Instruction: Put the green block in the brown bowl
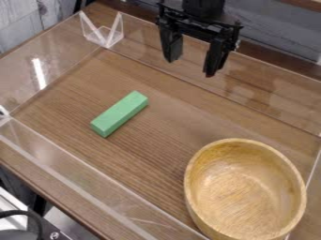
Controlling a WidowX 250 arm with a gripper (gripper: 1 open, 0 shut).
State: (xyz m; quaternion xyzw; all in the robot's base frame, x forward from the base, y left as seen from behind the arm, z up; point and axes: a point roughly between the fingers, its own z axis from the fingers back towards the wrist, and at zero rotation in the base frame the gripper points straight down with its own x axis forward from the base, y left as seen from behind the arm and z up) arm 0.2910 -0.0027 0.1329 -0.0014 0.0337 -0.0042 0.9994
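Hanging tool (192, 54) pointing down | spread wide | nothing held

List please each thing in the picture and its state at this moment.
green block: lying flat on the table, untouched.
brown bowl: upright, empty.
gripper: open, holding nothing, pointing down, above the table behind the block.

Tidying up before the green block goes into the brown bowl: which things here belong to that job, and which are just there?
Part of the job: green block; brown bowl; the hand, open above the table.

Just there: clear walls around the wooden table; clear folded piece at the back.
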